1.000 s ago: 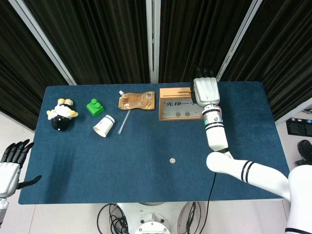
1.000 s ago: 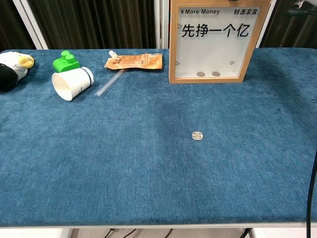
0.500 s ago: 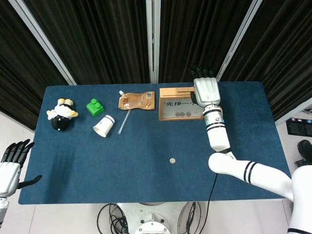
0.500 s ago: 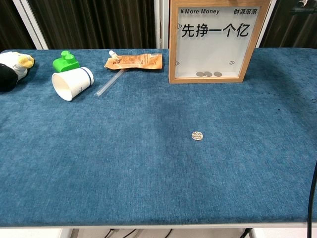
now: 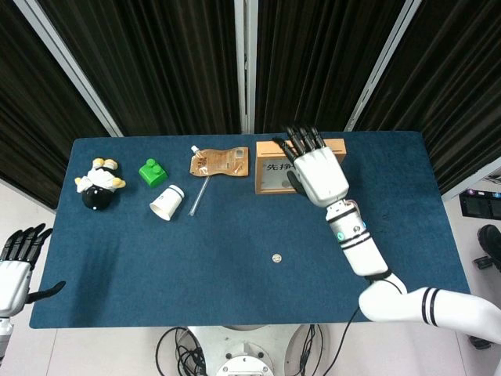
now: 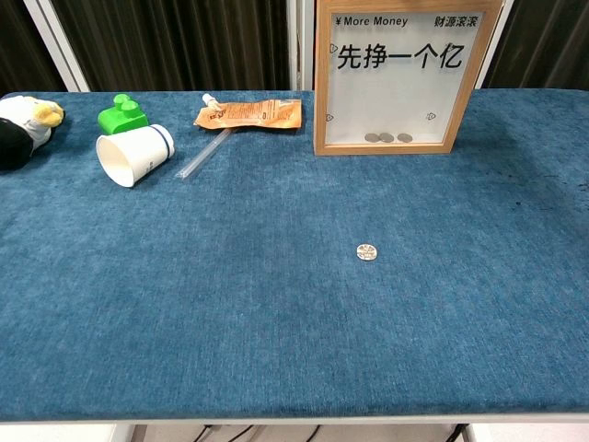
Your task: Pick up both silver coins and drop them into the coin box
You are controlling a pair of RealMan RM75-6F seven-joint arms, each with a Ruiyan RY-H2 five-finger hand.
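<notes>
One silver coin [image 5: 275, 257] [image 6: 367, 251] lies flat on the blue table, near the middle front. The wooden coin box [image 5: 275, 166] [image 6: 398, 77] stands at the back, and three coins [image 6: 387, 138] rest on its floor behind the clear pane. My right hand [image 5: 315, 169] hovers over the box's right half in the head view, fingers spread and empty, hiding part of the box. It does not appear in the chest view. My left hand [image 5: 17, 262] hangs open off the table's left edge, holding nothing.
At the back left sit a black and white plush toy [image 5: 99, 184], a green block [image 5: 153, 171], a tipped white paper cup [image 5: 167, 201], a clear straw [image 5: 199, 195] and an orange pouch [image 5: 220, 162]. The blue table [image 5: 196, 258] spreads wide around the coin.
A third coin dropped into the box. My right hand has since moved left over the box and spread its fingers. The left hand stayed put.
</notes>
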